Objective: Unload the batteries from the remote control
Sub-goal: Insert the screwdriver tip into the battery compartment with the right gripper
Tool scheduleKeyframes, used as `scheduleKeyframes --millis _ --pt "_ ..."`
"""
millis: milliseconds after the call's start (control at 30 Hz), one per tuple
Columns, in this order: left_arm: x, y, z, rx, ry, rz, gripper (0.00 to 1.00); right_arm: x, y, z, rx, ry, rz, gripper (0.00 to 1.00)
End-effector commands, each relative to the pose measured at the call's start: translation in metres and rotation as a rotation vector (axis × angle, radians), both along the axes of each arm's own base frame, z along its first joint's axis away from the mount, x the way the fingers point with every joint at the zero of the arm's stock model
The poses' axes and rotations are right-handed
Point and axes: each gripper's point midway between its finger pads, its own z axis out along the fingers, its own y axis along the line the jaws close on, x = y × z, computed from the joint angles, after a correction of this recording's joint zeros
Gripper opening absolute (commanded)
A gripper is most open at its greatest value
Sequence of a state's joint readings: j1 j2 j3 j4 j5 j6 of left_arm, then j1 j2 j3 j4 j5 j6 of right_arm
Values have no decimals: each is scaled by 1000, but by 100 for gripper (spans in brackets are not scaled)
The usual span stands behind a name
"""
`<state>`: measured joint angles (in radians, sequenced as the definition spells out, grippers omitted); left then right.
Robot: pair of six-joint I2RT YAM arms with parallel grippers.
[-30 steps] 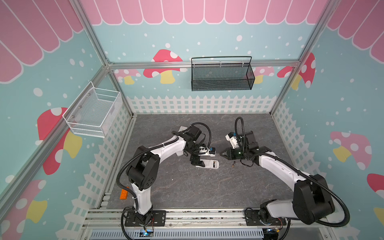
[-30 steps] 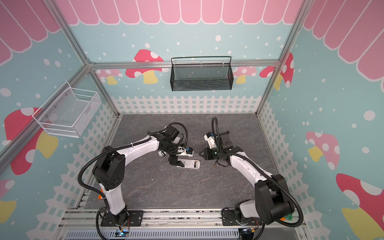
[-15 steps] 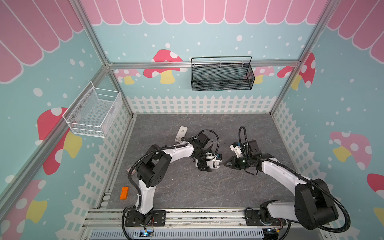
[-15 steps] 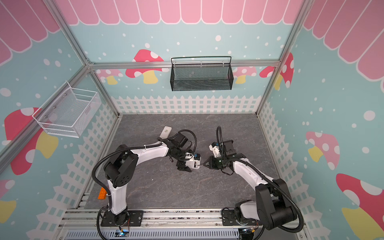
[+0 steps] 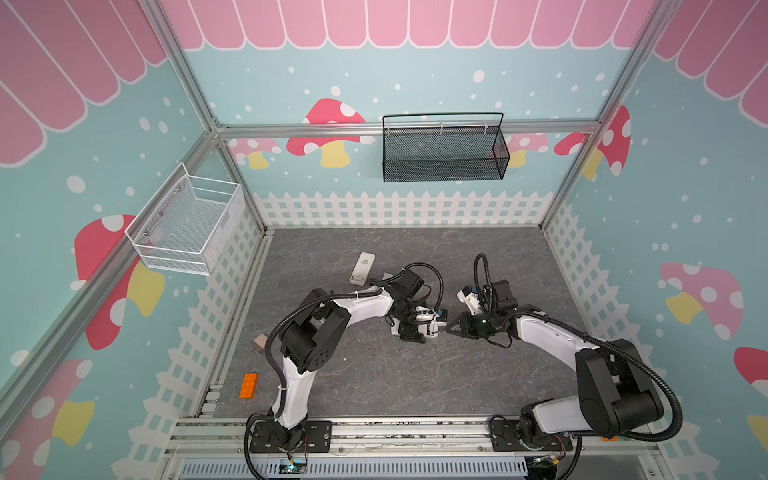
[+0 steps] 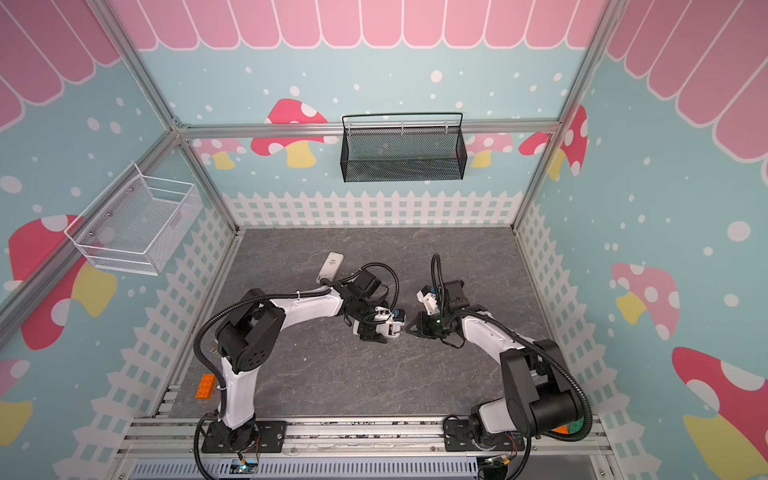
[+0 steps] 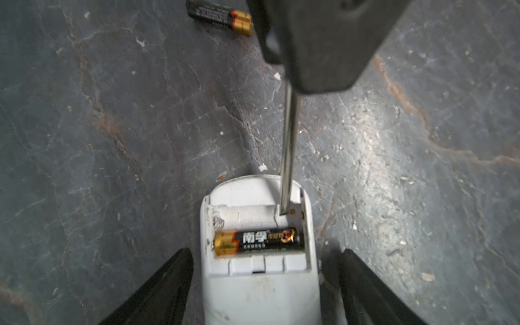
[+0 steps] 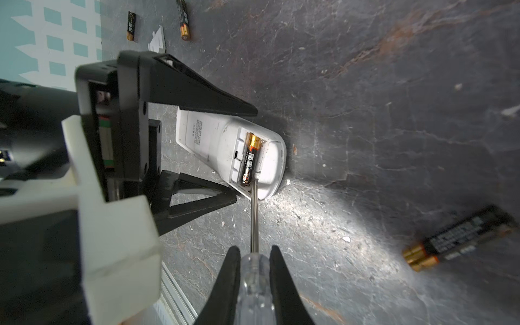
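Left gripper (image 7: 266,251) spread wide, astride white plastic remote control (image 7: 260,292). Right gripper (image 8: 254,249) clamps clear-handled steel screwdriver (image 8: 254,284) — tip beside black-gold cylindrical battery (image 7: 259,242).

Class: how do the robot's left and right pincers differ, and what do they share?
The left pincer stands open; the right pincer is shut. The left straddles the white plastic remote control; the right holds the clear-handled screwdriver, tip in the battery bay. Both have black tapered fingers.
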<state>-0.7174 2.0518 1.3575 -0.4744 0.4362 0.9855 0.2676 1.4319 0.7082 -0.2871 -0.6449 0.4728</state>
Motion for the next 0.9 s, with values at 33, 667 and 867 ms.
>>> scheduleKeyframes --millis 33,667,867 --pt "2 -1 -13 44 -21 -2 79 8 -1 -3 -8 -18 11 0" --pt "6 2 -30 139 -40 29 48 11 3 -4 31 -28 31 0" --pt "-5 18 -37 187 -28 -17 42 12 9 -4 80 -28 44 0"
